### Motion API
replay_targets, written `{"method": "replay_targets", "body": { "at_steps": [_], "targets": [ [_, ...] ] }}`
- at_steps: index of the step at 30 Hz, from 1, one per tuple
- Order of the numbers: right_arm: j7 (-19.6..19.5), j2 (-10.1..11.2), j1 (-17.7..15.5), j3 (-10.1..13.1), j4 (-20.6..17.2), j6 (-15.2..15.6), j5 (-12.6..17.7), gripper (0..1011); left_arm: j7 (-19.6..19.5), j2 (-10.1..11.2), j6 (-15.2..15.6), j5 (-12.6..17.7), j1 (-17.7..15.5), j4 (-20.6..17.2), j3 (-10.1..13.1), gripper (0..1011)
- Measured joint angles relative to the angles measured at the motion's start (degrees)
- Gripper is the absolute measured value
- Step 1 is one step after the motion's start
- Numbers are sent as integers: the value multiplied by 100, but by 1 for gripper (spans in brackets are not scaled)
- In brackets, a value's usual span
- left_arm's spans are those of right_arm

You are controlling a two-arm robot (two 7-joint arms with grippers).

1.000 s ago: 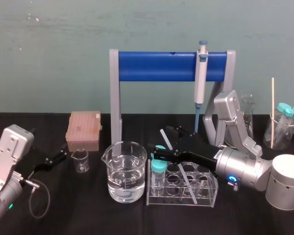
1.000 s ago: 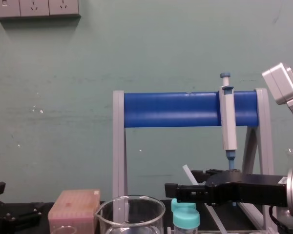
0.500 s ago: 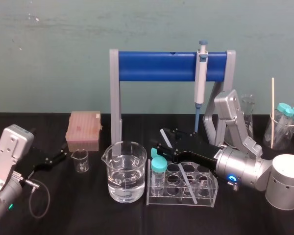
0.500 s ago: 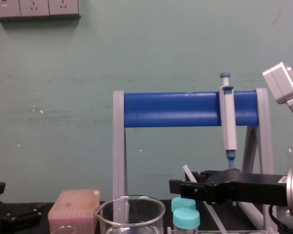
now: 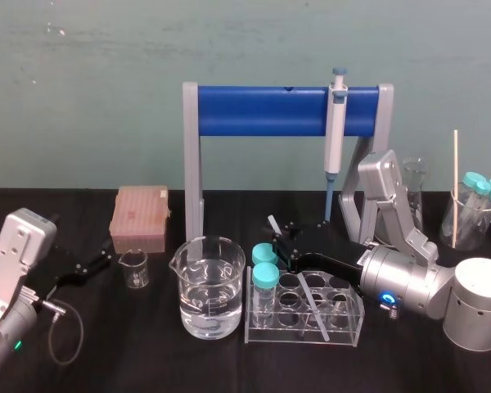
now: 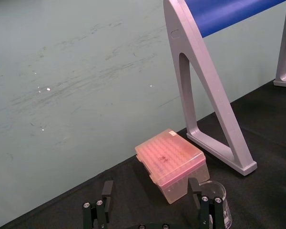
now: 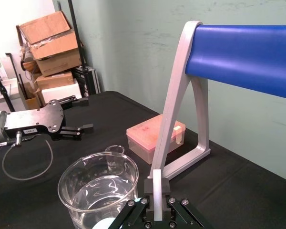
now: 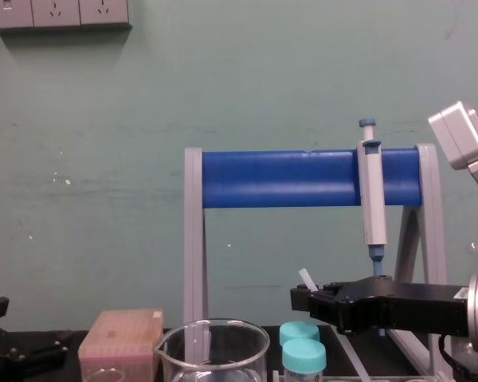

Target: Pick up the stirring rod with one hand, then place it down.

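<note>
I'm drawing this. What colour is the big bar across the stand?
Blue. The bar shows best in the chest view.

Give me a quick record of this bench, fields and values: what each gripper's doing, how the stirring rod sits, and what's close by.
Right gripper: shut on the stirring rod, just above the tube rack
Rod pose: tilted, upper end toward the robot's left, lower part slanting across the rack
Left gripper: open, parked at far left beside the small beaker
Nearby: large beaker left of the rack; pipette hanging on the stand
</note>
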Motion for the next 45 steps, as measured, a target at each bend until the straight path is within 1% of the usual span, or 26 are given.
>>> {"method": "replay_targets", "body": {
  "at_steps": [2, 7, 9, 13, 14, 17, 18, 20, 21, 23, 24, 27, 28, 31, 32, 35, 41, 45],
  "targets": [
    [0, 0, 0, 0, 0, 0, 0, 72, 0, 0, 0, 0, 0, 0, 0, 1000],
    [0, 0, 0, 0, 0, 0, 0, 67, 0, 0, 0, 0, 0, 0, 0, 1000],
    [-2, -7, -17, 19, -1, -61, -1, 67, 0, 0, 0, 0, 0, 0, 0, 1000],
    [-64, -68, -124, 146, -12, -467, -16, 67, 0, 0, 0, 0, 0, 0, 0, 1000],
    [-84, -90, -176, 203, -34, -641, -17, 67, 0, 0, 0, 0, 0, 0, 0, 1000],
    [-92, -127, -276, 306, -76, -925, -13, 67, 0, 0, 0, 0, 0, 0, 0, 1000],
    [-95, -151, -350, 381, -116, -1127, 10, 67, 0, 0, 0, 0, 0, 0, 0, 1000],
    [-95, -176, -427, 454, -155, -1305, 27, 67, 0, 0, 0, 0, 0, 0, 0, 1000],
    [-92, -198, -512, 539, -202, -1489, 64, 67, 0, 0, 0, 0, 0, 0, 0, 1000],
    [-89, -215, -594, 619, -252, -1654, 102, 67, 0, 0, 0, 0, 0, 0, 0, 1000],
    [-72, -228, -673, 700, -320, -1786, 143, 67, 0, 0, 0, 0, 0, 0, 0, 1000],
    [-34, -235, -770, 817, -437, -1932, 218, 67, 0, 0, 0, 0, 0, 0, 0, 1000],
    [-9, -236, -819, 898, -530, -2004, 273, 67, 0, 0, 0, 0, 0, 0, 0, 1000],
    [8, -239, -863, 1032, -689, -2061, 385, 67, 0, 0, 0, 0, 0, 0, 0, 1000],
    [11, -246, -875, 1129, -795, -2078, 464, 67, 0, 0, 0, 0, 0, 0, 0, 1000],
    [-8, -262, -863, 1307, -974, -2115, 588, 67, 0, 0, 0, 0, 0, 0, 0, 1000],
    [-114, -258, -755, 1575, -1116, -2218, 618, 67, 0, 0, 0, 0, 0, 0, 0, 1000],
    [-171, -243, -722, 1666, -1139, -2234, 571, 67, 0, 0, 0, 0, 0, 0, 0, 1000]
  ]
}}
